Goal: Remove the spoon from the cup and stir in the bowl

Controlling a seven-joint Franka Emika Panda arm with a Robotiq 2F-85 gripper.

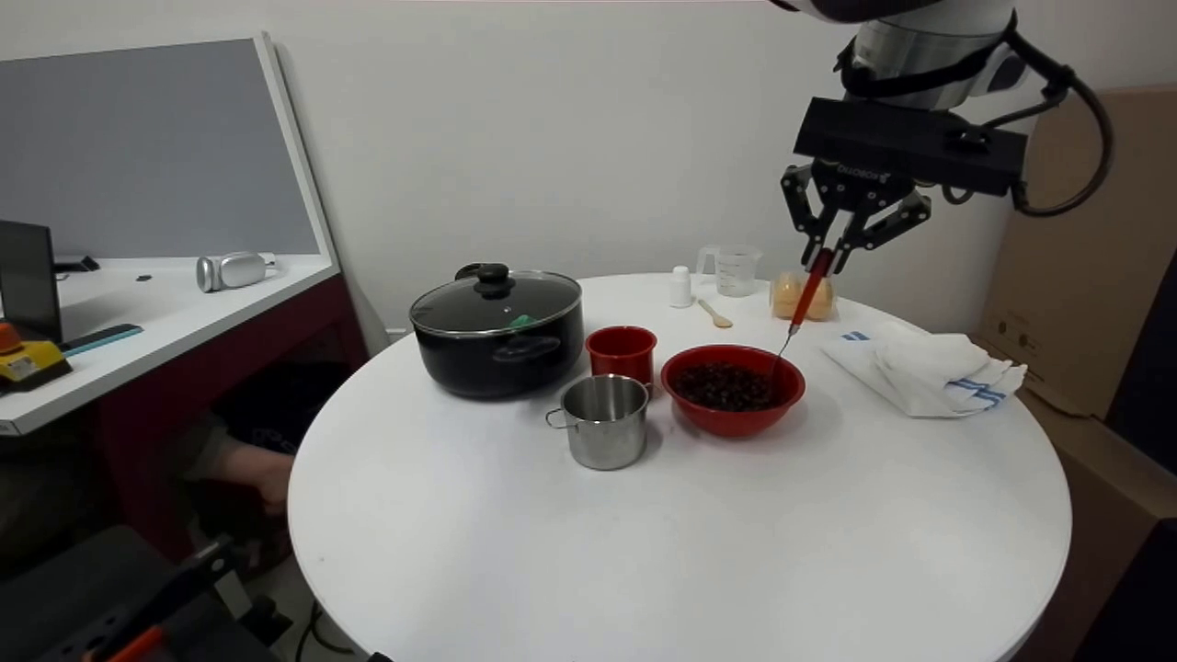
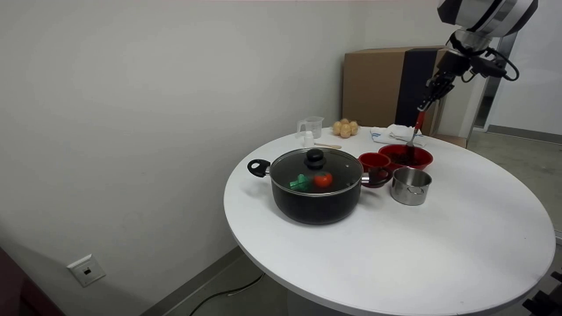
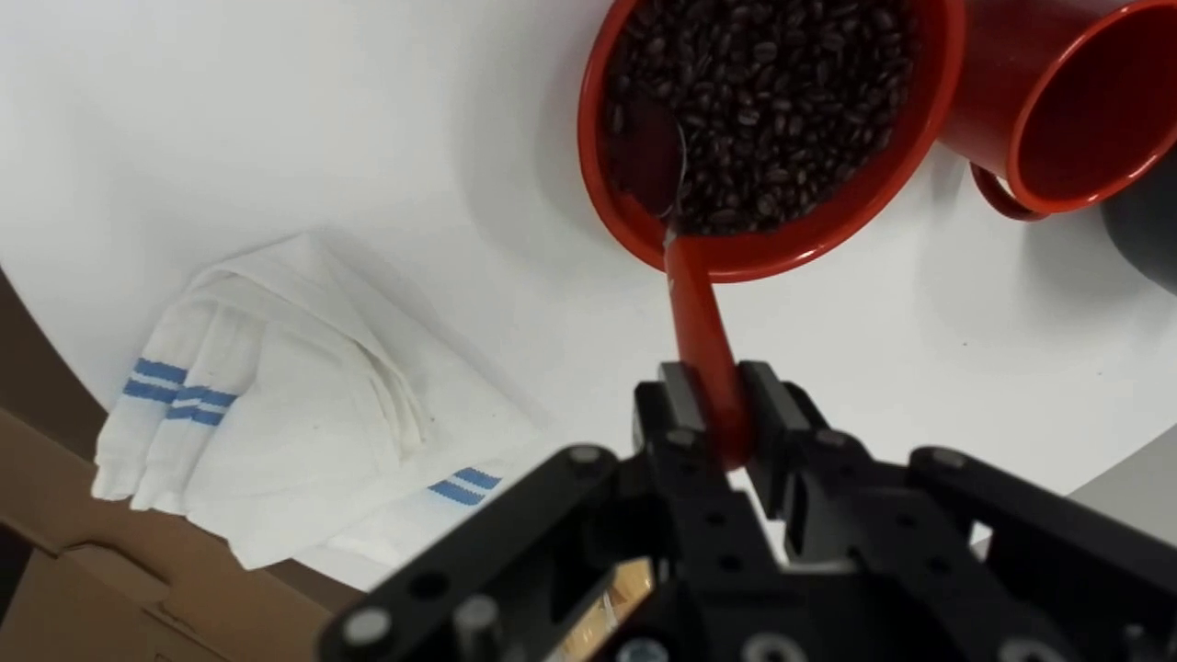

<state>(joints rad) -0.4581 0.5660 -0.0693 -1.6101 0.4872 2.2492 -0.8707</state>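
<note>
In the wrist view the gripper [image 3: 717, 391] is closed around the red handle of the spoon [image 3: 696, 308], a pad pressing each side. The handle slants down to a metal head resting among dark beans, close to the rim of the red bowl [image 3: 832, 230]. An exterior view shows the gripper [image 1: 825, 260] above the bowl [image 1: 733, 424], with the spoon [image 1: 811, 292] tilted and its lower end inside. Beside the bowl stands the red cup [image 1: 614, 354]; the wrist view shows no spoon in the cup [image 3: 988, 78]. Part of the spoon's head is hidden by beans.
A steel cup [image 1: 607, 430] stands close in front of the red cup and bowl. The lidded black pot [image 2: 316, 206] sits beside them. A folded towel [image 1: 929, 368], brown egg-like items [image 2: 345, 128], a wooden spoon [image 1: 715, 317], a white bottle [image 1: 679, 290] and a measuring cup [image 1: 736, 271] lie around.
</note>
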